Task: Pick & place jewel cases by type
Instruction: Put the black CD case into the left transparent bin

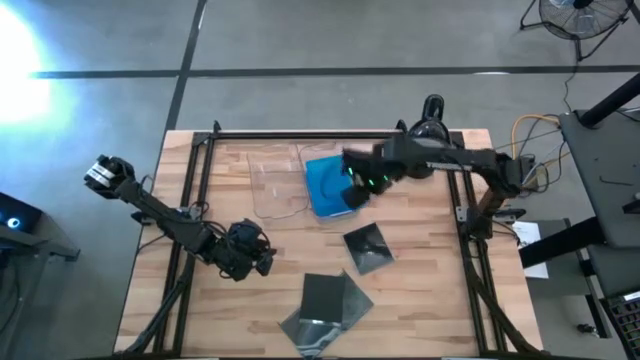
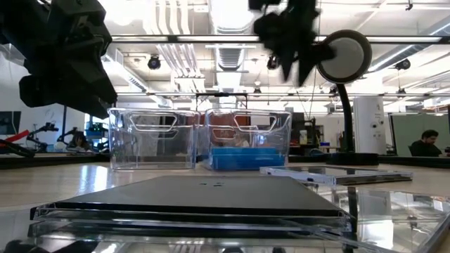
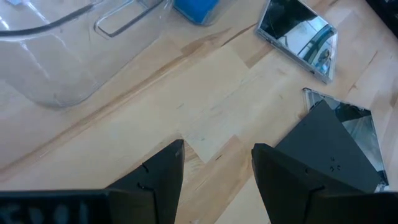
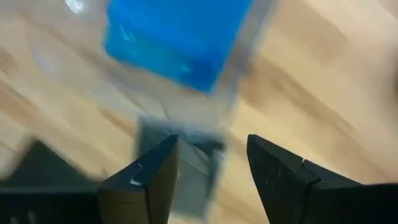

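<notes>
Blue jewel cases (image 1: 325, 187) lie stacked in the right-hand clear tray (image 1: 310, 155); in the low view the blue stack (image 2: 246, 157) sits at that tray's bottom. One dark grey case (image 1: 367, 247) lies flat on the wood. Two or three more dark cases (image 1: 325, 300) overlap near the table's near edge. My right gripper (image 1: 358, 190) hangs open and empty above the tray's near-right corner; its wrist view shows the blue cases (image 4: 177, 37) and a dark case (image 4: 180, 165) below. My left gripper (image 1: 262, 255), open and empty, waits over bare wood at the left.
An empty clear tray (image 1: 272, 180) stands left of the one with the blue cases. A black rail frame (image 1: 205, 150) runs along the table's far and side edges. Bare wood (image 3: 205, 93) lies between my left gripper and the dark cases.
</notes>
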Available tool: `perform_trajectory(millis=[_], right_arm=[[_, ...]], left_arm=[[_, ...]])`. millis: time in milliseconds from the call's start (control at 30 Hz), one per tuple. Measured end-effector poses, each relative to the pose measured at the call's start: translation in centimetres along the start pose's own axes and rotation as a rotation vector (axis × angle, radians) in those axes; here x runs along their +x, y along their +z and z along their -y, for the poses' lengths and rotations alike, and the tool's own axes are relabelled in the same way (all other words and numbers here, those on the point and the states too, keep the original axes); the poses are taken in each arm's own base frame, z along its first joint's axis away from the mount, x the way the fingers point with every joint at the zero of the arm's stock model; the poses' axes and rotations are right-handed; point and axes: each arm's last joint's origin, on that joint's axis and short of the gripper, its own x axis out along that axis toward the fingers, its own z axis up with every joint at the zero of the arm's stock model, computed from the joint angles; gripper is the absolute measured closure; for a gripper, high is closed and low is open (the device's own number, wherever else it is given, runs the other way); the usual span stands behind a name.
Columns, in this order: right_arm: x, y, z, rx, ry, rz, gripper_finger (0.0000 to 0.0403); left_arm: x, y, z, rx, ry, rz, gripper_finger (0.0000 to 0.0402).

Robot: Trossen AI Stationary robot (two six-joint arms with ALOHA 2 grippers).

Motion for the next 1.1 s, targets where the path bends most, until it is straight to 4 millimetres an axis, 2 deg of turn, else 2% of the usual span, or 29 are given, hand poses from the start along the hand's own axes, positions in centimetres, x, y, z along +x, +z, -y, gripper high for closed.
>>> perform_trajectory(millis=[100, 200, 333, 467, 567, 633, 767, 833, 967, 1100], right_arm=[[-0.8, -3.4, -1.0, -0.022, -0.039, -0.049, 0.0219], [-0.4, -6.5, -2.3, 0.026, -0.067, -0.082, 0.0223], [1.4, -10.6, -3.2, 0.17, -0.147, -0.112, 0.0236], [4.1, -13.7, -2.7, 0.317, -0.259, -0.118, 0.0261], [6.0, -14.6, -1.1, 0.471, -0.326, -0.102, 0.0291], [7.1, -14.9, -0.2, 0.559, -0.311, -0.052, 0.0316], [9.1, -15.0, 1.2, 0.671, -0.203, 0.043, 0.0365], [10.0, -15.2, 2.0, 0.693, -0.204, 0.048, 0.0384], [11.3, -15.5, 2.5, 0.711, -0.191, 0.051, 0.0393], [12.9, -15.6, 2.2, 0.676, -0.176, 0.047, 0.0394]], left_arm=[[0.0, 0.0, 0.0, 0.032, 0.0, 0.0, 0.0232], [0.0, 0.0, 0.2, 0.087, -0.017, 0.003, 0.0232], [0.2, 0.5, 1.0, 0.197, -0.107, -0.013, 0.0232], [1.1, 1.1, 1.7, 0.299, -0.17, -0.052, 0.0232], [1.9, 1.8, 1.9, 0.328, -0.172, -0.088, 0.0236], [2.5, 2.2, 2.1, 0.339, -0.185, -0.126, 0.0249], [3.4, 2.9, 3.1, 0.407, -0.244, -0.202, 0.0303], [3.8, 3.1, 3.7, 0.446, -0.252, -0.203, 0.0337], [5.4, 3.0, 4.7, 0.492, -0.226, -0.209, 0.0393], [7.8, 2.6, 5.7, 0.544, -0.182, -0.219, 0.0398]])
